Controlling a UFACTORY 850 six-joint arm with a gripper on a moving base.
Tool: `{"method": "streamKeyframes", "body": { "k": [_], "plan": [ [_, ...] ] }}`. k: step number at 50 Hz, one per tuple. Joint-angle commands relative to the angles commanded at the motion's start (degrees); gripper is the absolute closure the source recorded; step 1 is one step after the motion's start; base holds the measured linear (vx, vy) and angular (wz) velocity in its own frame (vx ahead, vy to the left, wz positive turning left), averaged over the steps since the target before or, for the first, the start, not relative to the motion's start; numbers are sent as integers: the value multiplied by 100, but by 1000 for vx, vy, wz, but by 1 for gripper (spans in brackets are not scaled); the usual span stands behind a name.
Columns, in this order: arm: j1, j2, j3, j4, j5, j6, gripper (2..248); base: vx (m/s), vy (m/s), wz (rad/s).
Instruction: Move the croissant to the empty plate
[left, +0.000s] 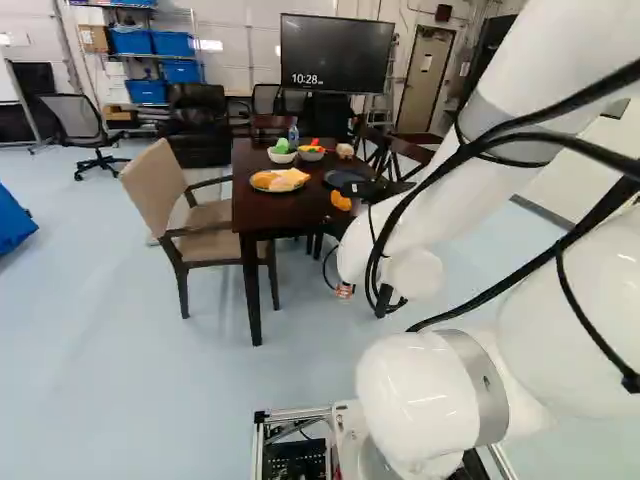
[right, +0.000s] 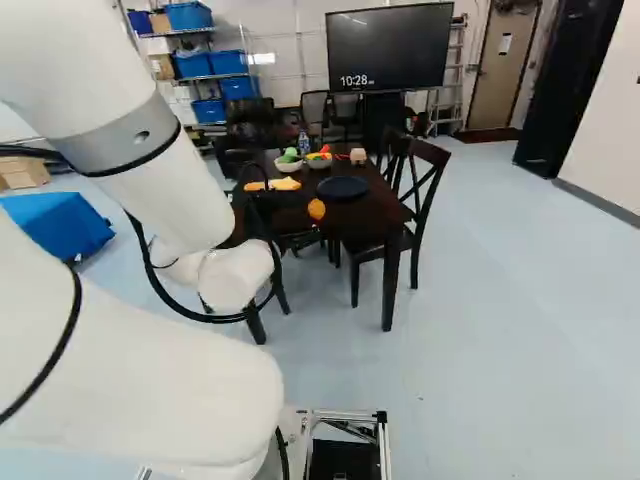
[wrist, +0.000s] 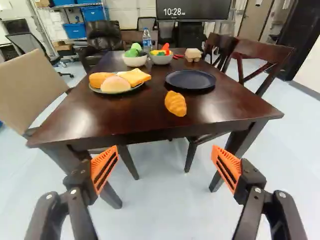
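The croissant (wrist: 176, 103) lies on the surface (wrist: 145, 120), at upper centre in the left base view, near the rim of the dark plate (wrist: 190, 79). The pincer (left: 345, 291), near the middle of that frame, is spread wide and has hold of nothing. Bread (wrist: 115, 84) sits on another plate (wrist: 103, 92).

Table (wrist: 135, 112) stands ahead; open air above it.

The room is brightly and evenly lit. Small white highlights sit on the glossy white robot arm (left: 420, 395); pale sheen spreads across the polished dark-brown wooden tabletop (wrist: 145, 112). Glare patches mark the whitish back wall (right: 285, 62). The light source is out of view.
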Motion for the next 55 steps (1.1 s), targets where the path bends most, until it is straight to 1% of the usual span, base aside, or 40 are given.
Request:
{"method": "streamKeyframes", "body": {
  "k": [17, 32, 55],
  "plan": [
    [0, 0, 0, 0, 0, 0, 3, 247, -7, -52],
    [0, 0, 0, 0, 0, 0, 3, 195, -5, -37],
    [0, -3, -3, 0, 0, 0, 3, 19, -1, -6]
  ]
}}
